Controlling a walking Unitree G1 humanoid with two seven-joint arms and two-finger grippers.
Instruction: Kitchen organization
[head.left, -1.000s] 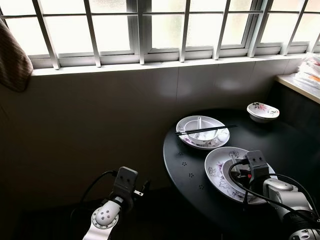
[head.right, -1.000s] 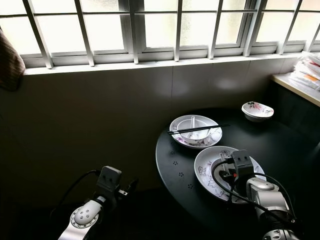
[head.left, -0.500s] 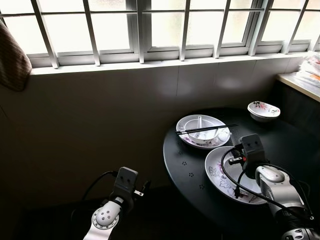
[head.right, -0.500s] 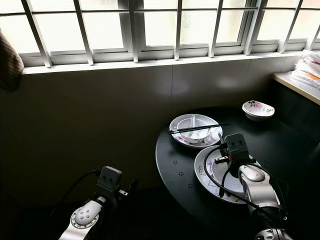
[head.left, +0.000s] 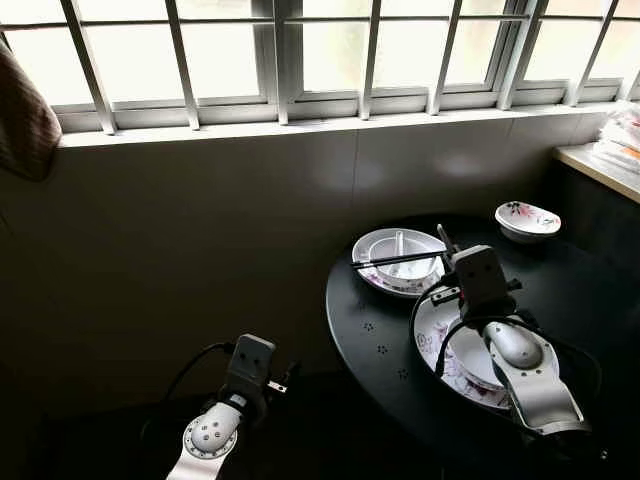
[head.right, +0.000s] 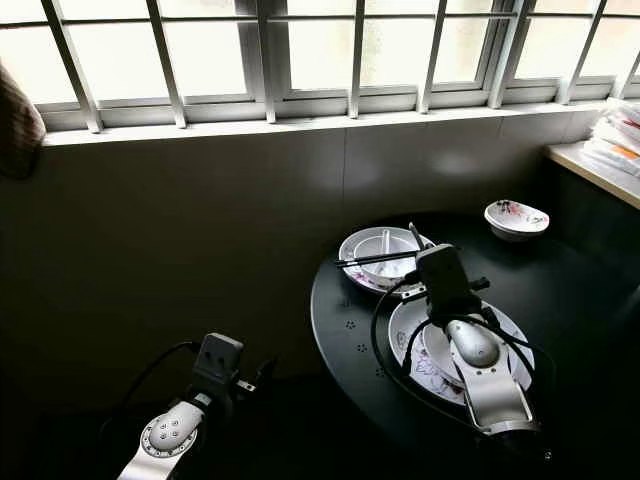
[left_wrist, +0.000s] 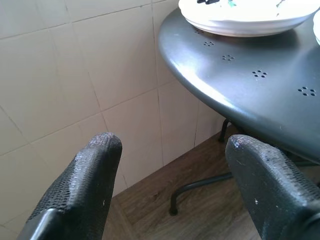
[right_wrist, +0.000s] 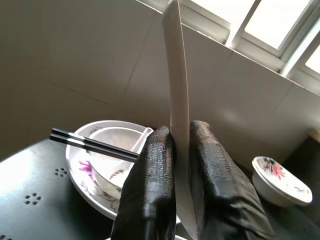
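Note:
A large white floral plate (head.left: 450, 352) lies at the near side of the round black table (head.left: 368, 330), under my right arm. My right gripper (head.left: 443, 243) is raised over its far edge, next to the second plate (head.left: 372, 276). In the right wrist view its fingers (right_wrist: 150, 175) are shut on a white spoon held upright. The second plate carries a small bowl (right_wrist: 117, 142) with a spoon, and black chopsticks (head.left: 392, 260) lie across it. My left gripper (left_wrist: 170, 145) hangs open low beside the table, holding nothing.
A small floral bowl (head.left: 526, 219) sits at the table's far right. A counter (head.left: 598, 165) with stacked items lies to the right. The tiled wall and barred window stand behind the table. A brown cloth (head.left: 24, 118) hangs at far left.
My right arm has swung left and forward across the large plate, and its gripper now stands raised close to the plate with the chopsticks. The left arm has stayed put.

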